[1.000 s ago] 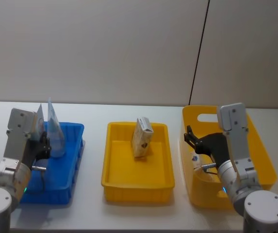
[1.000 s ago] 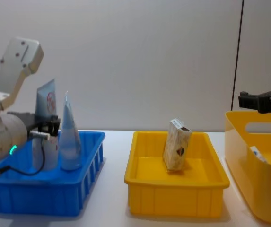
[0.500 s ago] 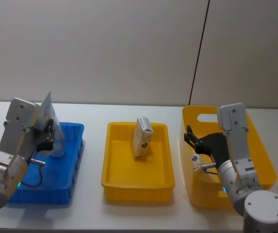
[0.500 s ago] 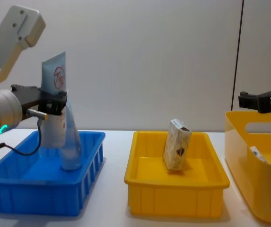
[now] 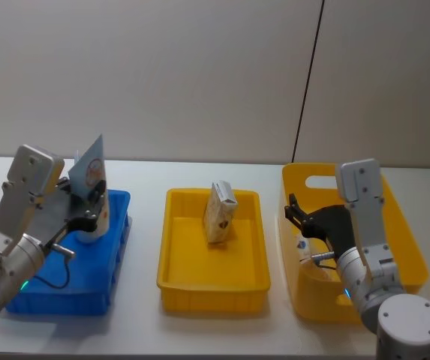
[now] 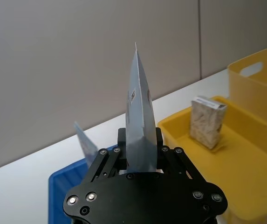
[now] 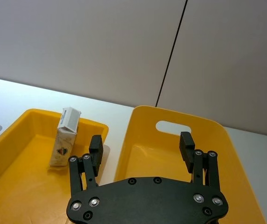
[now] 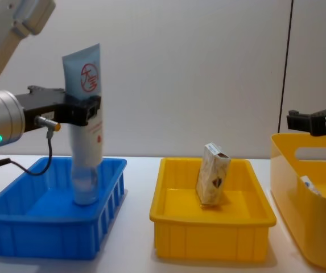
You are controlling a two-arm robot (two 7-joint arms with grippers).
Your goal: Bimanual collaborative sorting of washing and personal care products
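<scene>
Pale-blue tube point(image 8: 82, 74) upright within left claw point(image 8: 89, 111), above blue bin point(image 8: 49, 239).

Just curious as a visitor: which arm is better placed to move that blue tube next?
Left, probably: the left gripper is shut on the squeeze tube, raised over the blue bin. The right gripper hangs open over the deep yellow bin.

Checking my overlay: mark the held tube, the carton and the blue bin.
held tube point(image 8: 86, 75), chest view, printed flat end.
carton point(image 8: 212, 182), chest view, front face.
blue bin point(image 8: 43, 236), chest view, front wall.
</scene>
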